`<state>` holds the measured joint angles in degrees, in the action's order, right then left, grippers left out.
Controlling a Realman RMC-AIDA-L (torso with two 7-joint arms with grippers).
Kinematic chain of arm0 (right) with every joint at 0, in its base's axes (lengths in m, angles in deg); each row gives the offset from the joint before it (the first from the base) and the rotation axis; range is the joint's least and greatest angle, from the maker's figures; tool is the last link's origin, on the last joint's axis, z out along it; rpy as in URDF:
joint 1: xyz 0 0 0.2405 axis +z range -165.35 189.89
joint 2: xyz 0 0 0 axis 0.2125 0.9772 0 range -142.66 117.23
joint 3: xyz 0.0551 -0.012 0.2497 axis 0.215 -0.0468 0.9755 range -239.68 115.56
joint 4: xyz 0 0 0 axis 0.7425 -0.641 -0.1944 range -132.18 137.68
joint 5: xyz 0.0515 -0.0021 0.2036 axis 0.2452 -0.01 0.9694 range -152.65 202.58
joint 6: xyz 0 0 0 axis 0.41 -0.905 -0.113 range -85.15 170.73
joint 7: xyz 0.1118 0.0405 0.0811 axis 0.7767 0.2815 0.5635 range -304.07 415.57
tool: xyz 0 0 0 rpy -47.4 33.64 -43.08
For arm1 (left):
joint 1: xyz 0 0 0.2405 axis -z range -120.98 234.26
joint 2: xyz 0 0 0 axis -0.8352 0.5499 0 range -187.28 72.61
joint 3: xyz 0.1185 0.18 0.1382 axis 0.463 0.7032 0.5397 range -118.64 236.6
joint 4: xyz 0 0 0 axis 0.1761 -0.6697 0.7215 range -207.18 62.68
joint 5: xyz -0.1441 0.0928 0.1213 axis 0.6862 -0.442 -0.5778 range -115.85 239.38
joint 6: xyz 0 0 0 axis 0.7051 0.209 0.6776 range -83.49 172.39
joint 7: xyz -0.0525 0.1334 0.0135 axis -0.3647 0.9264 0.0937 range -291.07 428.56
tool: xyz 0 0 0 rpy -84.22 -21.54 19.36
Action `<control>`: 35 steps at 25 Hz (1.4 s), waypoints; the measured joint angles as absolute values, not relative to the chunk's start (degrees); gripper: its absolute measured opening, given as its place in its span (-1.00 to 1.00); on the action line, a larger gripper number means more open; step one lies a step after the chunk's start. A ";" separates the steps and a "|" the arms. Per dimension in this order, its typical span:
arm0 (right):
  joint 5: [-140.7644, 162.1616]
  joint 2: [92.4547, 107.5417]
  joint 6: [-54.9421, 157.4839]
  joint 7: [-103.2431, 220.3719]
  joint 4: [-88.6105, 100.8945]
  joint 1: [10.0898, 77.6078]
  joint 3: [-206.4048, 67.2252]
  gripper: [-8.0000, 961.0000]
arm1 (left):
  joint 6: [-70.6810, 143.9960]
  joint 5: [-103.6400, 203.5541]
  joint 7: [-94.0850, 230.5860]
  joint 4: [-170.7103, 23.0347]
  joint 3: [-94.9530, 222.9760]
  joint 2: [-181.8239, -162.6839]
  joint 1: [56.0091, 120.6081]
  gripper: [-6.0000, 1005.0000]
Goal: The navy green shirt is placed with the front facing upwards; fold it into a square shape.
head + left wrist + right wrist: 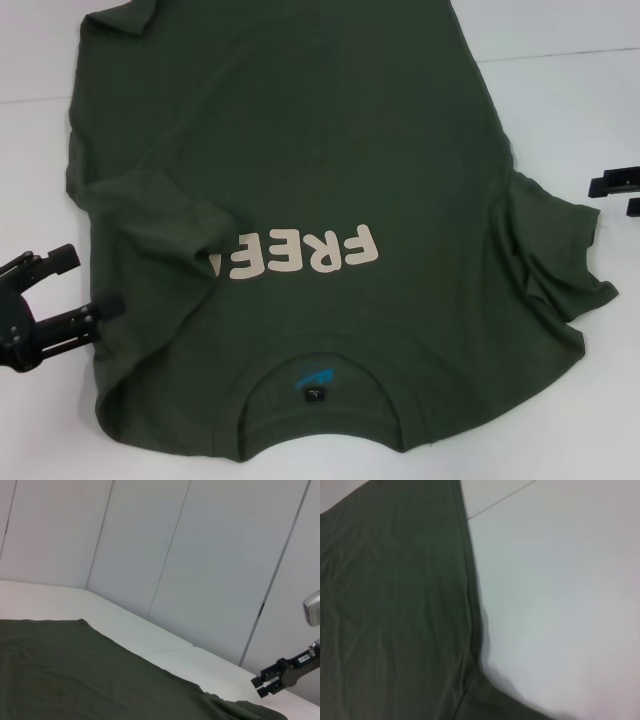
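The navy green shirt [300,150] lies front up on the white table [560,100], its collar [318,385] nearest me and the cream "FREE" print [310,255] facing up. The sleeve on my left [165,215] is folded inward over the chest and covers the end of the print. On my right, the other sleeve [550,265] lies rumpled and spread out. My left gripper [78,285] hovers open just off the shirt's left edge, holding nothing. My right gripper [622,195] stands open off the right sleeve, also seen from the left wrist [263,684]. Green cloth fills part of the wrist views [75,670] [395,605].
Bare white table [560,580] lies to the right of the shirt's side seam. A seam line in the table surface [570,52] runs across the far right. Pale wall panels [210,555] stand behind the table.
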<state>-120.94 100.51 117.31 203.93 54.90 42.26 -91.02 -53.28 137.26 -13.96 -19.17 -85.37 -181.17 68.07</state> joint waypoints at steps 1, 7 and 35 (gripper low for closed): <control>-120.94 100.51 117.31 203.93 54.90 42.26 -91.02 0.53 | -53.28 137.27 -13.96 -19.17 -85.39 -181.17 68.07 0.88; -120.93 100.81 115.12 203.94 54.45 42.35 -91.77 0.53 | -53.28 137.27 -13.96 -19.17 -85.61 -181.17 67.93 0.88; -120.48 101.71 107.07 202.65 48.13 43.84 -93.18 0.53 | -53.20 137.23 -14.03 -19.25 -85.95 -181.17 67.63 0.88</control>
